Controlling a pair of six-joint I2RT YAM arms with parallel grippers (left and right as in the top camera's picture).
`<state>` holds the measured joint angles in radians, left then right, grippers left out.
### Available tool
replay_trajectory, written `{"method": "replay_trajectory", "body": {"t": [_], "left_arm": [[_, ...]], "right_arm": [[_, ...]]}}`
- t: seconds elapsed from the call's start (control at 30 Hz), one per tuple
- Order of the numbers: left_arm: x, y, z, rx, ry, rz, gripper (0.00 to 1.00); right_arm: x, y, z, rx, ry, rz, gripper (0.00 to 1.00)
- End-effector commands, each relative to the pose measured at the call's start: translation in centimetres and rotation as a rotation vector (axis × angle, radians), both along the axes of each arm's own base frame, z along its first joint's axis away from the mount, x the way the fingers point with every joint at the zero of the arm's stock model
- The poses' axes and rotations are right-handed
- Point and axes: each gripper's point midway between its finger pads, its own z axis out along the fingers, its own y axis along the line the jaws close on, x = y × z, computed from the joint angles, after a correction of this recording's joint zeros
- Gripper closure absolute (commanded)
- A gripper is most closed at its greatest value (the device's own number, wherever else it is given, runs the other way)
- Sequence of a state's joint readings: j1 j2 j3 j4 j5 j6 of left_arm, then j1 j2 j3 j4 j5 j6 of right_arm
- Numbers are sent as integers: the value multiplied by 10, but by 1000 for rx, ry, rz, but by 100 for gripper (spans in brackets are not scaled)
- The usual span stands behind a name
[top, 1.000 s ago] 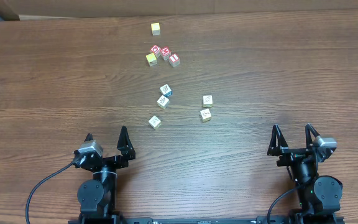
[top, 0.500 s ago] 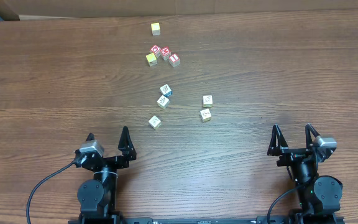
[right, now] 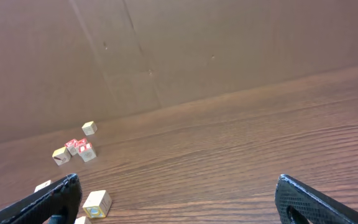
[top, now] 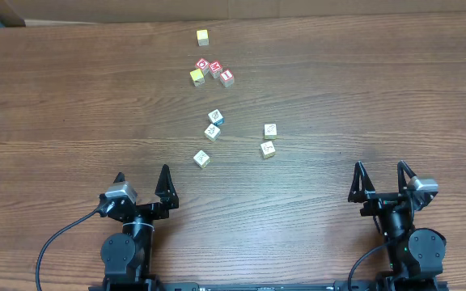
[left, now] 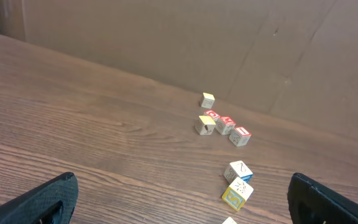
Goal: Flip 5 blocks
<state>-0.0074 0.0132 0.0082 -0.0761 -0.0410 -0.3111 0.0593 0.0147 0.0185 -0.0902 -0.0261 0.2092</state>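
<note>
1. So, overhead: five blocks point(top: 212, 131) sit mid-table point(top: 395, 89), well apart from both arms, three left of centre and two right. Red-letter cubes point(top: 215, 71) and yellow cubes point(top: 203, 36) lie farther back; not ours. Left gripper point(top: 141, 173) and right gripper point(top: 379, 166) are at the near edge, jaws spread wide, empty.
2. Left wrist: fingers point(left: 42, 199) wide apart, nothing between. Blue-sided block point(left: 240, 171) ahead-right, just beside another.
3. Right wrist: likewise spread, empty; one block near the left finger.
4. Handling, my guess: light, rigid wood, tiny, likely slick. Pinch opposite side faces squarely or it squirts out.
</note>
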Motion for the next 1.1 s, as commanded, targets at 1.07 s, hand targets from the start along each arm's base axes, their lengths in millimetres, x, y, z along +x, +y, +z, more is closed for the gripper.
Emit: {"method": "replay_trajectory", "body": {"t": [1.07], "left_arm": [[-23,-37,189,67,142,-229,0]], "right_arm": [[0,-1,-2,0,-5,-3,0]]}}
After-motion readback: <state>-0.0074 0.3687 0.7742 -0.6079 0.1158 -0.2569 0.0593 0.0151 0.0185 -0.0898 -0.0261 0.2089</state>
